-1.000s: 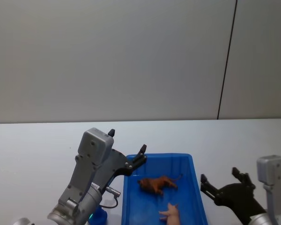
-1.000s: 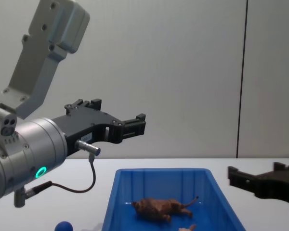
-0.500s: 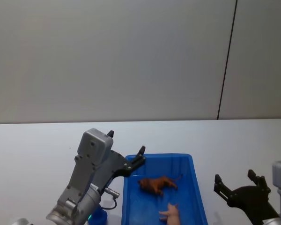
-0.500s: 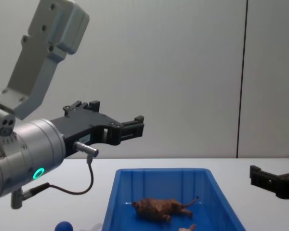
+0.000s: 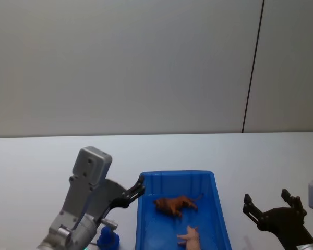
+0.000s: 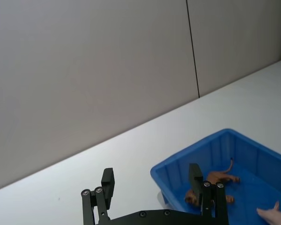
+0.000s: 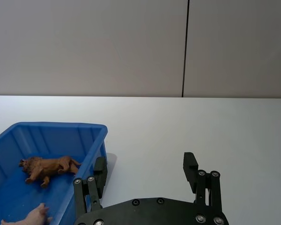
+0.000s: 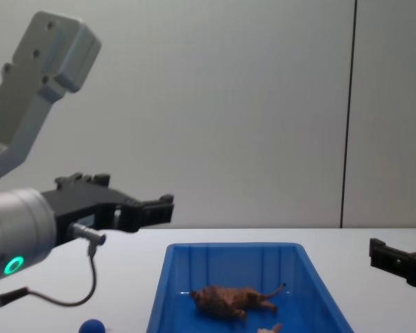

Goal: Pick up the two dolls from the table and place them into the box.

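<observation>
The blue box sits on the white table in front of me. Inside it, a brown furry doll lies on its side, and a pale pink doll lies nearer to me. A dark-blue rounded object rests on the table just left of the box, below my left arm. My left gripper hovers open and holding nothing beside the box's far left corner. My right gripper is open with nothing in it, low over the table to the right of the box.
A plain grey wall with a dark vertical seam stands behind the table. Bare tabletop stretches beyond the box and to both sides of it.
My left gripper has drawn back to the left and lower, off the box's rim. The right gripper has slid farther right, away from the box. The dolls have not moved.
</observation>
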Motion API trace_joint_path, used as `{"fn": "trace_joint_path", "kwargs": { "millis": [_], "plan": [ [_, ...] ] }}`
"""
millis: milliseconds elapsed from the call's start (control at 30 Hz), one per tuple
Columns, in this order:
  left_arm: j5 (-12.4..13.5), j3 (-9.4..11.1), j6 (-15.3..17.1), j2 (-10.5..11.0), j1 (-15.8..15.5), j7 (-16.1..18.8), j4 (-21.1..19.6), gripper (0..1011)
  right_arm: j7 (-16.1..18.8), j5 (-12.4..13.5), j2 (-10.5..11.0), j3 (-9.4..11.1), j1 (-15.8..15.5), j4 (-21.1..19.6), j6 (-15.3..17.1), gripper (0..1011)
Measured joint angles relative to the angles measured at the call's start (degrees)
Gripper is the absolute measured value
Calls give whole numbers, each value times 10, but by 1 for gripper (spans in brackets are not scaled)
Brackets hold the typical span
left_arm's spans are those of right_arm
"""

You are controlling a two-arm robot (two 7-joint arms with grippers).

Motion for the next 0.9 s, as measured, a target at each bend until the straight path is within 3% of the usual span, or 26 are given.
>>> {"fn": "trace_joint_path", "kwargs": {
  "millis": [433, 900],
  "plan": [
    [-57, -18, 79, 31, 30, 9, -30, 1001, -3, 1, 1, 1, -2, -2, -1, 1001],
    [-89, -27, 117, 37, 41, 6, -17, 1001, -5, 1, 1, 1, -3, -3, -2, 1001]
  ]
}}
